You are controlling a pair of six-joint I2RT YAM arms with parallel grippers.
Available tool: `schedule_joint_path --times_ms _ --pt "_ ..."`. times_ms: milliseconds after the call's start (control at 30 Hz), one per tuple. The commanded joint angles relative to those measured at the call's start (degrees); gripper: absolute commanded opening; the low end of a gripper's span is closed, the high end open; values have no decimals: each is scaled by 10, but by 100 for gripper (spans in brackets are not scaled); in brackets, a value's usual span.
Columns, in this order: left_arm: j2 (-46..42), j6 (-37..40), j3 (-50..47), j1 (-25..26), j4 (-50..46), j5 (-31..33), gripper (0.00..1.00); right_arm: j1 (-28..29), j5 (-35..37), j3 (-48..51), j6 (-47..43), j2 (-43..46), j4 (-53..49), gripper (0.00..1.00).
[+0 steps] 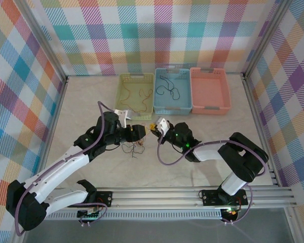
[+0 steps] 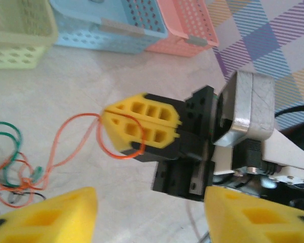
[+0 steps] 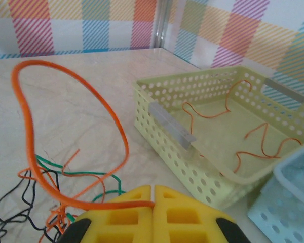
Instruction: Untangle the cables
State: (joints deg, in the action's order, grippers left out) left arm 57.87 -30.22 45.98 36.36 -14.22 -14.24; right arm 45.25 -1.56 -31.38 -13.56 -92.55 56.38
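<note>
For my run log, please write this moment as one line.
right pincer: shut on orange cable | left pincer: open | cable tangle: on table

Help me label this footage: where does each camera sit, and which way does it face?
Top external: above and behind the bases, looking down on the table, the arms and three baskets.
Left wrist: on the left arm, facing the right end effector shut on an orange cable; own open fingers below.
Right wrist: facing the yellow basket; own shut fingertips below.
Shared: both wrist views show that orange cable.
</note>
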Motion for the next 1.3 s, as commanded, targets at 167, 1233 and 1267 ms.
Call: schedule_joint_path --times_ms 167,1233,1267 --pt "7 27 2 4 -59 106 67 -41 46 42 90 35 86 0" --pt "431 97 294 61 -103 189 67 -119 -18 31 243 25 34 0" --pt "442 96 301 60 -106 186 67 -119 -19 30 243 25 33 0"
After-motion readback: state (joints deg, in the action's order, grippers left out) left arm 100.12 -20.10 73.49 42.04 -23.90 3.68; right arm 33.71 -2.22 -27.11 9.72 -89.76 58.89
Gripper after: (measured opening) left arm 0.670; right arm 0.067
